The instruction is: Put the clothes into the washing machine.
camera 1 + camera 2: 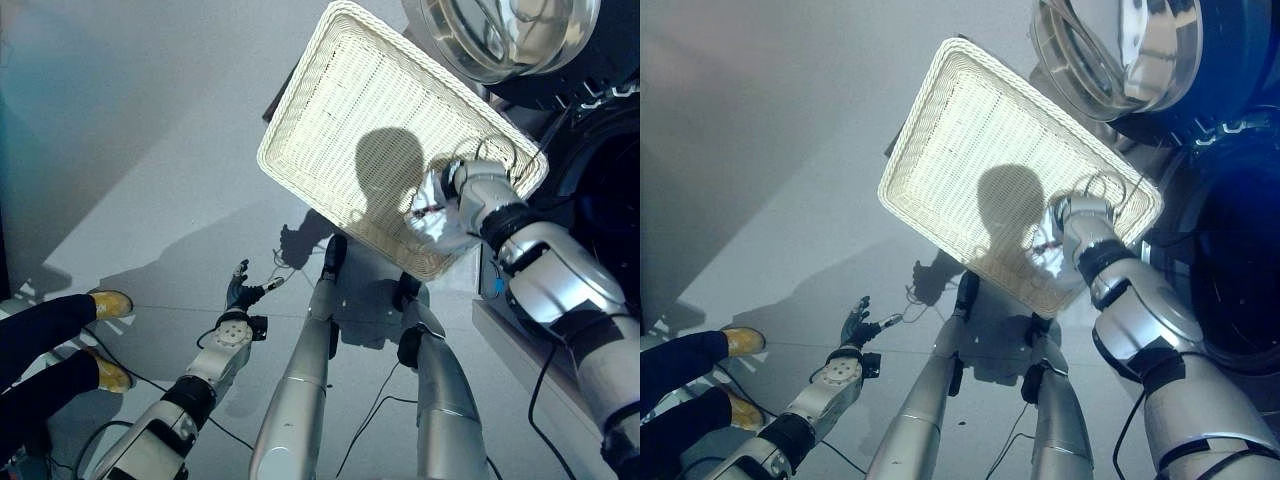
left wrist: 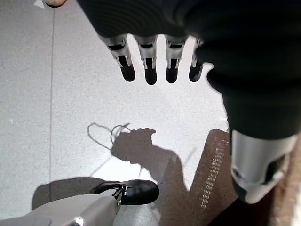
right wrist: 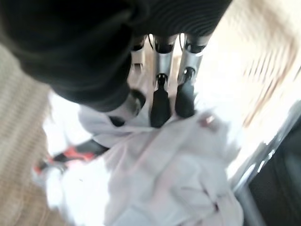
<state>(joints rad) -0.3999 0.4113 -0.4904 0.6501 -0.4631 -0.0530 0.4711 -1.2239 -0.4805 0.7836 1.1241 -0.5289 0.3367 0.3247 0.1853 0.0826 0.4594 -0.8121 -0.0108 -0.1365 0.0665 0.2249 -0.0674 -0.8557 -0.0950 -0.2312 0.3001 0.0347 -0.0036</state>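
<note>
Basket by washer door, R hand gripping clothes

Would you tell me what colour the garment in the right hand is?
White, with a small red-orange patch; the right wrist view shows the garment best, under the right hand.

We count one white wicker basket, one pale garment bunched in the right hand, one washing machine with one round glass door, and two yellow shoes on one person.
</note>
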